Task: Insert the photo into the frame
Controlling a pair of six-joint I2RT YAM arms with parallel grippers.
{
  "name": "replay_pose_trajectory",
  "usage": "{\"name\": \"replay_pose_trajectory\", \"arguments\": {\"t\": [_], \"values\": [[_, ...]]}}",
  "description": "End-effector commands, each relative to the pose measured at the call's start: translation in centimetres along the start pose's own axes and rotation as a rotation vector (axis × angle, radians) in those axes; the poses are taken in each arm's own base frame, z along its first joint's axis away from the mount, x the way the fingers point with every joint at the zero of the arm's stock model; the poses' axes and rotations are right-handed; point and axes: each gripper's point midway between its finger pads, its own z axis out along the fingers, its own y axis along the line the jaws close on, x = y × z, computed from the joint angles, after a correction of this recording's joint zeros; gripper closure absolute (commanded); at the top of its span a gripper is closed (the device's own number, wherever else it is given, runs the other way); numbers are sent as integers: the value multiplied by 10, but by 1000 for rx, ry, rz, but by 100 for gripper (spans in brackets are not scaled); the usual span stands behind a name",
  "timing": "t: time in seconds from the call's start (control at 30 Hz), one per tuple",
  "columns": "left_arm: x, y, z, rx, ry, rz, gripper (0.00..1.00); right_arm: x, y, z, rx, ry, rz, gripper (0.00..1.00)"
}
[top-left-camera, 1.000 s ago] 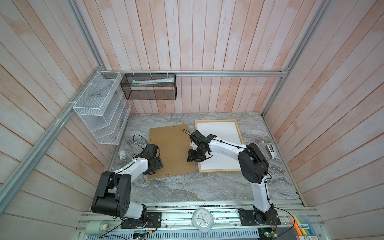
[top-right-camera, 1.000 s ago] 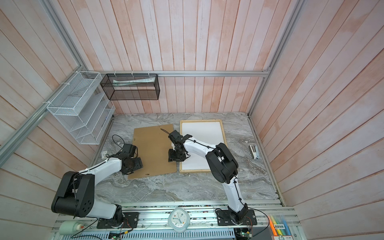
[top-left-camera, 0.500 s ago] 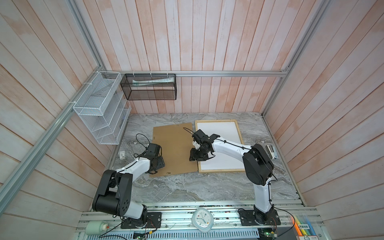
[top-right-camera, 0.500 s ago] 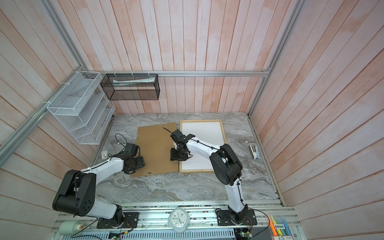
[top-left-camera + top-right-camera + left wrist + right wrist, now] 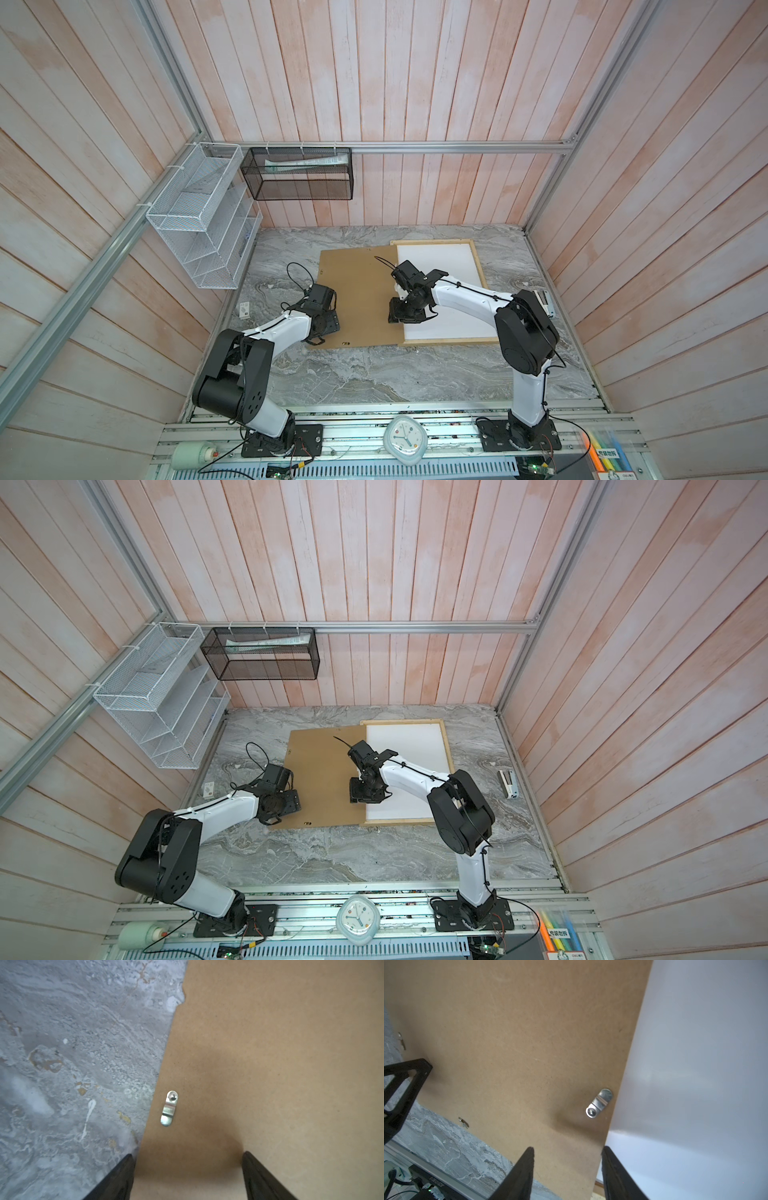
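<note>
The frame (image 5: 451, 342) of pale wood slats lies flat at the right of the marble table. A plain white sheet (image 5: 449, 270) fills it, apparently the photo's white back; no printed side shows. The brown backing board (image 5: 361, 291) lies to its left, its right edge over the frame's left slat. My left gripper (image 5: 188, 1159) is open, pointing down at the board's near left edge by a metal clip (image 5: 169, 1108). My right gripper (image 5: 568, 1153) is open, with one finger over the board and the other over the white sheet (image 5: 695, 1064).
A stapler-like object (image 5: 544, 301) lies by the right wall. A white wire rack (image 5: 199, 220) and a black mesh basket (image 5: 299, 174) hang at the back left. A small white tag (image 5: 244, 309) lies at the table's left edge.
Both grippers have shifted a little to the right, and the backing board has slid with them toward the frame. Neither gripper's opening has changed.
</note>
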Motion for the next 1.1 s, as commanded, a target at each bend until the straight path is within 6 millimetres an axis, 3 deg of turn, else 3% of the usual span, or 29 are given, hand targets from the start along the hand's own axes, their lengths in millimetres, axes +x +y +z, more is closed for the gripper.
{"name": "replay_pose_trajectory", "arguments": {"t": [0.0, 0.47, 0.73, 0.93, 1.07], "values": [[49, -54, 8, 214, 193, 46, 19, -7, 73, -35, -280, -68, -103, 48], [40, -74, 1, 242, 176, 74, 21, -29, 8, -43, -226, -142, -14, 48], [35, -64, 2, 181, 159, 58, 21, -31, -4, -43, -211, -144, -23, 47], [28, -59, 0, 149, 140, 50, 21, -36, -15, -56, -219, -192, -10, 45], [22, -57, -3, 137, 124, 54, 21, -40, -31, -70, -230, -253, 10, 36]]}}
